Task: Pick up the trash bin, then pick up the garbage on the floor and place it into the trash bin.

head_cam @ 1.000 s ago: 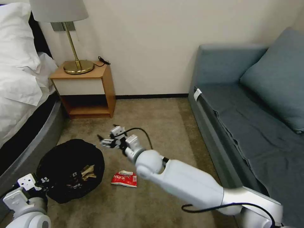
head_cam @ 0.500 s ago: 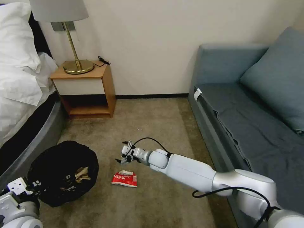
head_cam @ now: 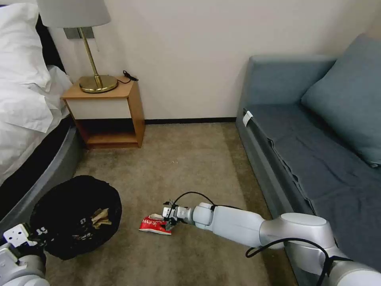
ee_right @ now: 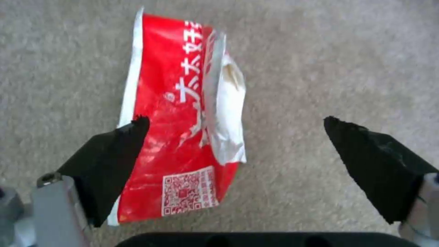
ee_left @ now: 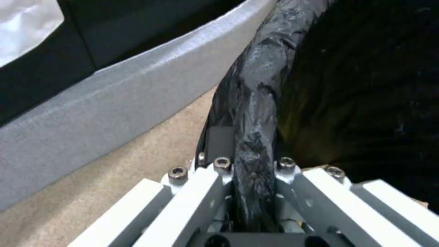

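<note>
The trash bin point(head_cam: 75, 216), lined with a crinkly black bag, hangs low at the left beside the bed. My left gripper point(head_cam: 18, 238) is shut on its rim point(ee_left: 253, 137), with the bag's folded edge pinched between the fingers. Tan and gold garbage point(head_cam: 101, 217) lies inside the bin. A crumpled red wrapper point(head_cam: 155, 225) lies on the carpet. My right gripper point(head_cam: 168, 217) is down at the wrapper's right end. In the right wrist view the right gripper point(ee_right: 235, 121) is open, one black fingertip point(ee_right: 132, 132) over the red wrapper point(ee_right: 183, 144) and the other over bare carpet.
A wooden nightstand point(head_cam: 105, 113) with a brass lamp point(head_cam: 95, 79) stands against the back wall. The bed point(head_cam: 24, 119) and its grey frame point(ee_left: 114, 113) run along the left, close to the bin. A blue sofa point(head_cam: 317, 159) lines the right side.
My right arm has swung down and to the right from beside the bin to the red wrapper on the floor. The bin and my left gripper have drifted slightly left.
</note>
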